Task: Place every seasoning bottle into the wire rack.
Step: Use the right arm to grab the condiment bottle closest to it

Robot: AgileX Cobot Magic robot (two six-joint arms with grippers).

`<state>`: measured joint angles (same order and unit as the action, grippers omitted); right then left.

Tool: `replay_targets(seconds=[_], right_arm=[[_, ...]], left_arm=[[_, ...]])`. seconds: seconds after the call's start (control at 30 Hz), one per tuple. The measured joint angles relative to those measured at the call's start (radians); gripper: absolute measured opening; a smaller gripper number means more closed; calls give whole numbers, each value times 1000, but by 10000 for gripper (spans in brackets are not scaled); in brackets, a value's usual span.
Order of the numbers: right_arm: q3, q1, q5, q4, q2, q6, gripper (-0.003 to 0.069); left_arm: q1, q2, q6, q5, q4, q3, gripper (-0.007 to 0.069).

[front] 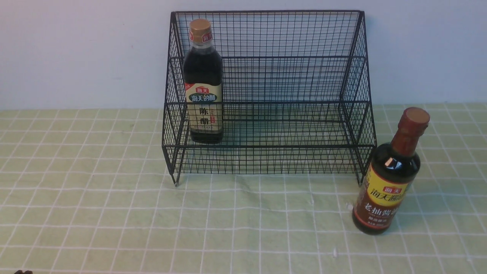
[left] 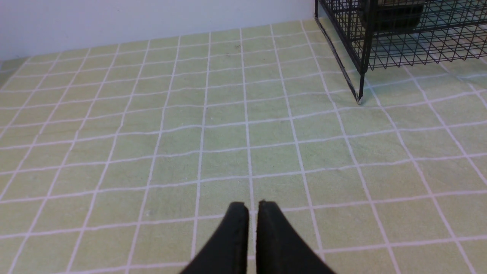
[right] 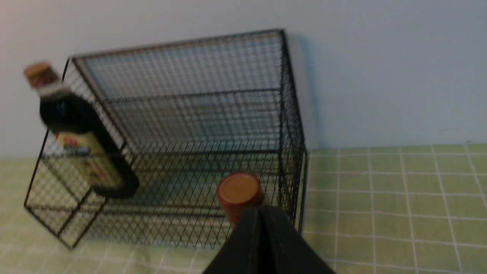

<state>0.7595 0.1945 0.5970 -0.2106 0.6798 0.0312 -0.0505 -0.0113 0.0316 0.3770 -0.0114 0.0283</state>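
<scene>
A black wire-mesh rack [front: 285, 57] with two stepped shelves and sloping sides is standing against a plain pale wall [front: 76, 45] on a soft green cloth [front: 114, 213] gridded in white. A squarish glass bottle [front: 203, 83] of dark liquid, gold-capped and beige-labelled, is standing upright at the left end of the lower shelf. A round long-necked bottle [front: 392, 175] with a red-brown cap is standing on the cloth just beside the rack's right front leg. The left gripper [left: 253, 205] is hovering over bare cloth, its tapered black jaws nearly touching and gripping nothing. The right gripper [right: 262, 211] is sitting near the round bottle's cap, jaws pressed together, empty.
</scene>
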Motion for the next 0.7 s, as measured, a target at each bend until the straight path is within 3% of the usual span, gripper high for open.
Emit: replay_targets(seconds=[0.13,0.27,0.37,0.6,0.7], right_arm=[[117,76,37,-5,152,155,-4],[168,95,40,-21,259,189,54],[182,95,20,-43,318,203,148],[182,95,-57,-53,441,209,524],[182,95,-86,-53,469,211,629]], left_arm=[[0,0,0,0,0,0,17],[0,0,0,0,0,0,17],[0,0,0,0,0,0,17],[0,0,0,0,0,0,17],[0,0,0,0,0,0,17]])
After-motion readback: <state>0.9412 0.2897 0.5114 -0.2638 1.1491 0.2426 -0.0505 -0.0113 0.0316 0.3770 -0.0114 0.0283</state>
